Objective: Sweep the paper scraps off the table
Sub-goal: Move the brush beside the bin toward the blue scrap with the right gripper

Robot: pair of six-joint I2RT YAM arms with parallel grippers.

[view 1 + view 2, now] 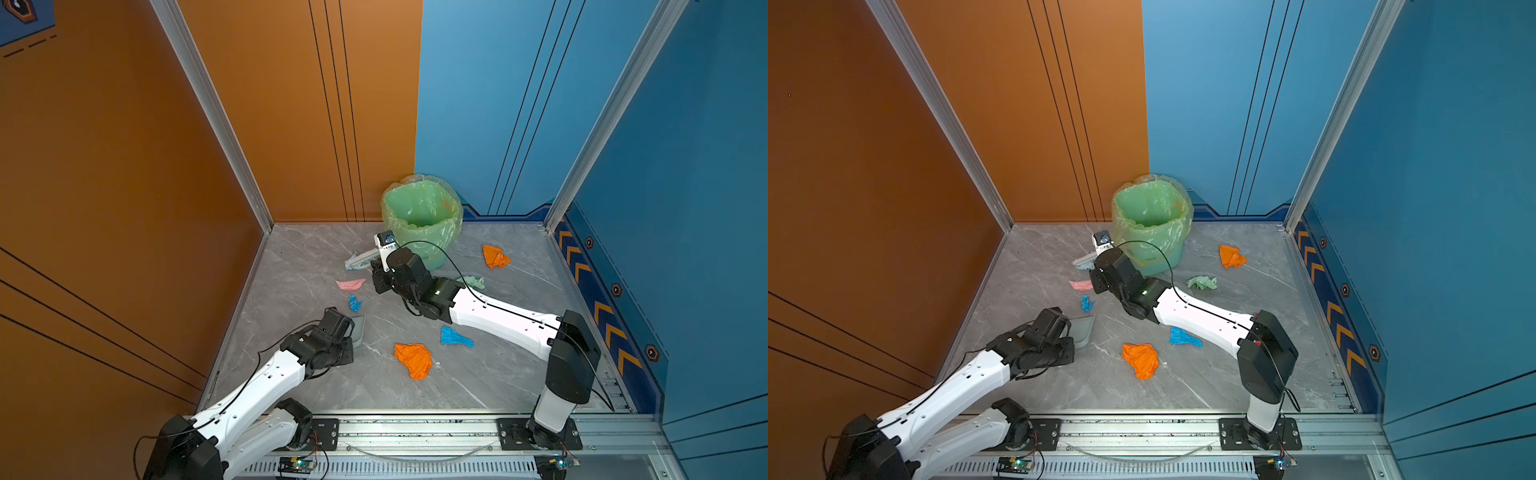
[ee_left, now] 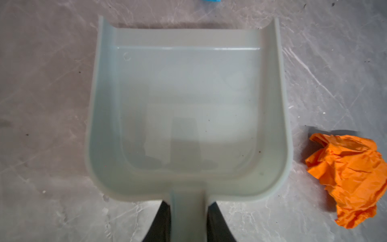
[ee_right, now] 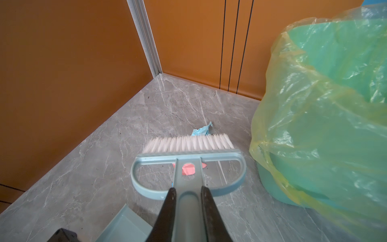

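Several crumpled paper scraps lie on the grey table: a big orange one, a blue one, a small blue one, a pink one, a pale green one and a far orange one. My left gripper is shut on the handle of an empty pale dustpan resting flat, with the big orange scrap beside it. My right gripper is shut on the handle of a white-bristled brush, whose bristles sit just before a light blue scrap.
A bin with a translucent green liner stands at the back, close to the right of the brush. Orange walls close the left and back left, blue walls the right. An aluminium rail runs along the front edge.
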